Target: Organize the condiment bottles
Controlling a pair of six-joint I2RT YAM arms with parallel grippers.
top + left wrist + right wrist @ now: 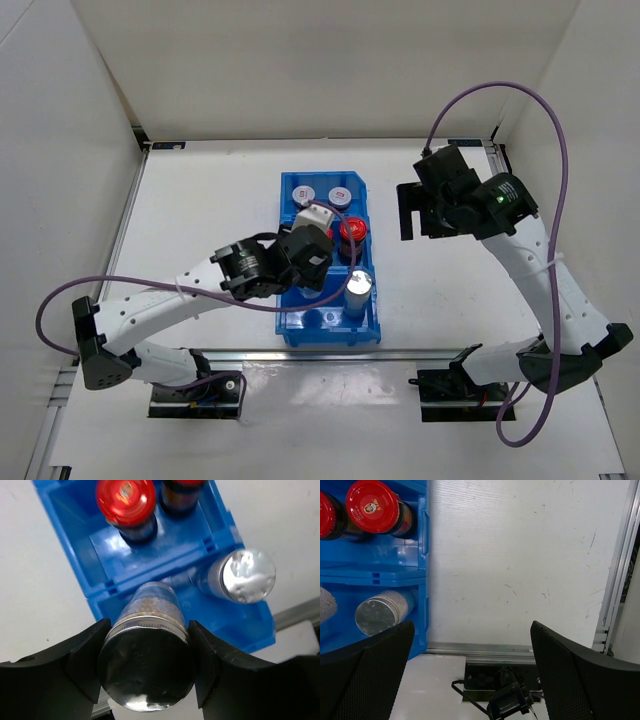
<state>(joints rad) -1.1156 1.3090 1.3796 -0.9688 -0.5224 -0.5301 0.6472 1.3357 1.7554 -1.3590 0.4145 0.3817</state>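
Note:
My left gripper (146, 672) is shut on a silver-capped bottle (150, 605), fingers on either side of its cap, over the front compartment of the blue bin (65, 525). In the top view this gripper (310, 265) covers the held bottle. The second silver-capped bottle (360, 285) stands in the front compartment (248, 575). Two red-capped dark bottles (125, 500) stand in the middle compartment; one shows from above (352, 232). Two short grey-lidded bottles (301, 195) sit in the back compartment. My right gripper (410, 212) is open and empty over bare table (470, 670).
The blue bin (372, 320) sits mid-table, its front wall near the metal rail (330, 355) along the table's near edge. The right wrist view shows the bin's right wall (422, 555) and a rail along the table's right edge (615, 570).

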